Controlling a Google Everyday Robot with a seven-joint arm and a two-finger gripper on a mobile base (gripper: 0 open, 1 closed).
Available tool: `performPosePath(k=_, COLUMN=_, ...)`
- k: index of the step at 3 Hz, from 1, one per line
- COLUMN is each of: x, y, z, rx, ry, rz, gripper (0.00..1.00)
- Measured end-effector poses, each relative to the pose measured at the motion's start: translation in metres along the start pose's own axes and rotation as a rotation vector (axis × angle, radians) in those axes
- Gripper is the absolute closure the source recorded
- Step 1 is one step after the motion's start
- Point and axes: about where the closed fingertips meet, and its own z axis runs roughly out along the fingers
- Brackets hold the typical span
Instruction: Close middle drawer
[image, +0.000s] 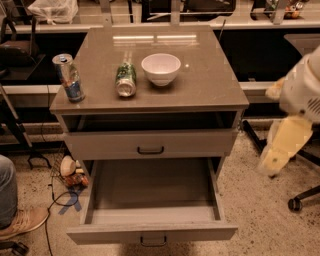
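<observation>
Cabinet: grey-beige unit (210, 95) in the centre of the view, seen from the front and above.
Middle drawer: the middle drawer (152, 232) is pulled far out toward the camera. Its low flat front is at the bottom of the view, and its plain interior is exposed with nothing seen inside.
Middle drawer handle: small dark bar handle (152, 242) centred on the front, close to the lower edge of the view.
Upper drawer: the taller drawer front (100, 145) above stands slightly proud of the carcass, with a dark gap between it and the top. Its larger handle (150, 150) is centred.
Cabinet top: an upright drinks can (69, 77) stands near the left edge. A green drinks can (125, 79) lies on its side beside a white bowl (161, 68), apart from it.
Gripper: the gripper (274, 159) is a pale blurred shape at the right, off the cabinet's right side and higher than the open drawer, touching nothing.
Gripper state: open.
Floor, left: a shoe and trouser leg (17, 220) are at the edge, and small clutter (70, 172) lies beside the cabinet.
Floor, right: a chair base with castor (297, 202).
</observation>
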Motion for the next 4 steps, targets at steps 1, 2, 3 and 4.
performPosePath(k=1, x=0.011, y=0.039, z=0.079, rx=-0.156, ry=-0.043, rz=0.100, gripper=0.00)
performPosePath(k=2, x=0.019, y=0.086, z=0.153, rx=-0.296, ry=-0.071, rz=0.204, gripper=0.00)
performPosePath(k=3, x=0.029, y=0.105, z=0.171, rx=-0.335, ry=-0.048, rz=0.215, gripper=0.00)
performPosePath(k=4, x=0.029, y=0.105, z=0.171, rx=-0.335, ry=-0.048, rz=0.215, gripper=0.00)
